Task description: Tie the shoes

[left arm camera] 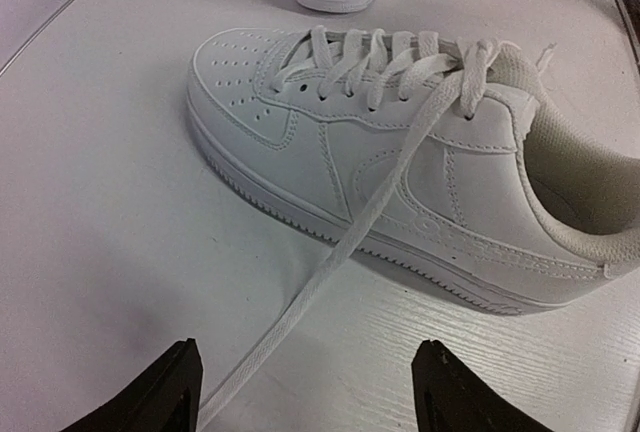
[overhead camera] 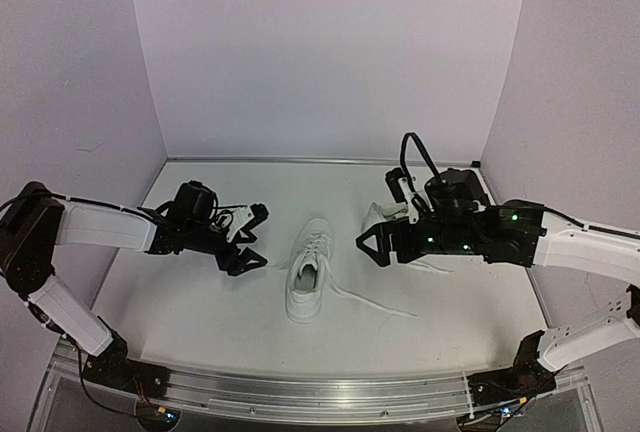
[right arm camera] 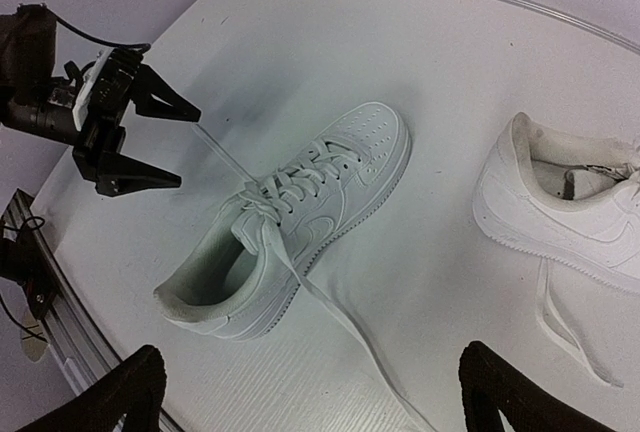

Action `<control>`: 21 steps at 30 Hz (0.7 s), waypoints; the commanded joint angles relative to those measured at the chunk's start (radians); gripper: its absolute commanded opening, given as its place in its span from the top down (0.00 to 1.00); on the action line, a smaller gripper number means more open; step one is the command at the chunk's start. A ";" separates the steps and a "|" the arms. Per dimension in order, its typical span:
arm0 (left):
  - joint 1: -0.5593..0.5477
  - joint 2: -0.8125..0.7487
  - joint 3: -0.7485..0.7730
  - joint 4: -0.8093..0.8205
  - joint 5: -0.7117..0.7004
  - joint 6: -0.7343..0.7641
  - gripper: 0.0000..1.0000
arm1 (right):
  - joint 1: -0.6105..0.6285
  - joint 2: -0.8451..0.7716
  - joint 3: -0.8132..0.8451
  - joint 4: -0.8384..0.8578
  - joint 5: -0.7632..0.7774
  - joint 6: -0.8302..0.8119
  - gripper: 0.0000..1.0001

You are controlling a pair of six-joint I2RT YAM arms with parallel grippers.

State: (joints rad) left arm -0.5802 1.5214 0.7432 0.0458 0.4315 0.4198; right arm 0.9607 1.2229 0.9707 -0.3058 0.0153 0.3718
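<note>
One white shoe (overhead camera: pixel 308 274) lies in the middle of the table, toe pointing away, with both laces loose. Its left lace (left arm camera: pixel 340 252) runs from the top eyelets down the shoe's side (left arm camera: pixel 400 172) and across the table, passing between the open jaws of my left gripper (left arm camera: pixel 310 392) close to its left finger (left arm camera: pixel 165 392). Its other lace (right arm camera: pixel 345 317) trails toward my right gripper (right arm camera: pixel 310 392), which hovers open and empty to the right of the shoe (right arm camera: pixel 300 212). The second shoe (right arm camera: pixel 560 212) lies to the right, partly hidden behind the right arm (overhead camera: pixel 470 232) in the top view.
The white table (overhead camera: pixel 200 302) is boxed in by pale walls at the back and both sides. A metal rail (overhead camera: pixel 300 392) runs along its near edge. The second shoe's loose laces (right arm camera: pixel 560 322) lie on the table beside it.
</note>
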 commanded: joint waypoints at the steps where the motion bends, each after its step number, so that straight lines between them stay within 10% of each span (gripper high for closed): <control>1: -0.013 0.083 0.064 0.074 0.070 0.087 0.31 | 0.003 0.009 0.031 0.029 -0.007 0.011 0.02; 21: -0.061 0.322 0.222 0.011 0.055 0.189 0.58 | 0.003 0.044 0.036 0.034 -0.043 0.018 0.02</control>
State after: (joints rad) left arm -0.6312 1.8200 0.9272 0.0528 0.4759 0.5804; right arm 0.9607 1.2591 0.9707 -0.2981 -0.0227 0.3828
